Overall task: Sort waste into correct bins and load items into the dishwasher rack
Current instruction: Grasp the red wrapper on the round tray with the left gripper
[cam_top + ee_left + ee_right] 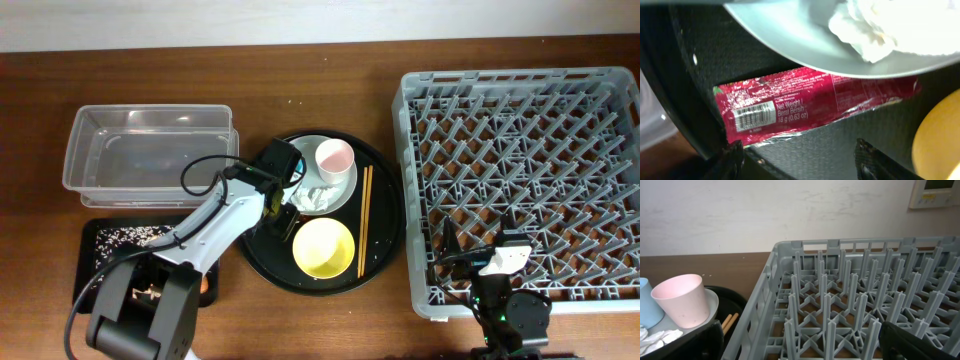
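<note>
Left wrist: red wrapper (810,100) flat on round black tray (730,60), 9 o'clock side, upper edge under plate (790,30) rim. Left gripper (799,156) wide open, empty, poised over it. Step: wrapper pickup. Next: lower, pinch, slide clear; likely clear tub (150,160), 10 o'clock.

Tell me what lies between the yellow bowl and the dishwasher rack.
In the overhead view, two wooden chopsticks lie on the round black tray between the yellow bowl and the dishwasher rack.
</note>
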You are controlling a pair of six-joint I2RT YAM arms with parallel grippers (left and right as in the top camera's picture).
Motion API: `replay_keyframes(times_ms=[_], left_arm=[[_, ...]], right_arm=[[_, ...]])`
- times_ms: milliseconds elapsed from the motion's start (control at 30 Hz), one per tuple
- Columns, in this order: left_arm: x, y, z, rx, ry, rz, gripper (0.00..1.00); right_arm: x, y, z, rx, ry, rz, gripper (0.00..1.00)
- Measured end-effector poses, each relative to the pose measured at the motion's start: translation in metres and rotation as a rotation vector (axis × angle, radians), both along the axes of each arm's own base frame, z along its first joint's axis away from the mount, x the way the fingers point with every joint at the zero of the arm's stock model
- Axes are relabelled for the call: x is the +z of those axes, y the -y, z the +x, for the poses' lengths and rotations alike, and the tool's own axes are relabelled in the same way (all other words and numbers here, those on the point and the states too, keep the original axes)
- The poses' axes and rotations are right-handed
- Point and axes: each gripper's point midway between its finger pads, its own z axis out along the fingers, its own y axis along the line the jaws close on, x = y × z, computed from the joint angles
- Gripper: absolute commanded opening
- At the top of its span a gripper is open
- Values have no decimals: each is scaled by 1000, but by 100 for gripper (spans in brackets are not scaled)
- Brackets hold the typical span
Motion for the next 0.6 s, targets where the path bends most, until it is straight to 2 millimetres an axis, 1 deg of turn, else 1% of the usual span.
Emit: replay_keyframes(times_ms=[100, 167, 267, 300, 367, 400, 433, 467, 533, 567, 600], left_arm=[[0, 1, 1, -121, -1, 19, 68], [2, 4, 9, -196, 29, 23, 64], [2, 7, 16, -233, 56, 22, 59], [-1, 7, 16, -238, 47, 26, 57], [-14, 6, 13, -248, 9, 40, 52], [-22, 4, 11, -253, -14, 48, 51], [-27, 4, 9, -255, -31, 50, 47], [-27, 6, 13, -258, -24, 51, 40], [-27, 6, 14, -265, -25, 51, 20], [-28, 7, 14, -265, -27, 48, 6], [-28, 8, 13, -266, -29, 47, 1]], right_arm=[[0, 0, 0, 0, 0, 0, 98], [0, 0, 0, 0, 0, 0, 98], [0, 0, 0, 0, 0, 0, 98], [0, 0, 0, 0, 0, 0, 98], [0, 0, 0, 0, 0, 0, 98], [0, 0, 0, 0, 0, 0, 98], [0, 0, 0, 0, 0, 0, 98], [0, 0, 0, 0, 0, 0, 98], [0, 0, 0, 0, 0, 0, 98], [0, 0, 0, 0, 0, 0, 98], [0, 0, 0, 0, 0, 0, 98]])
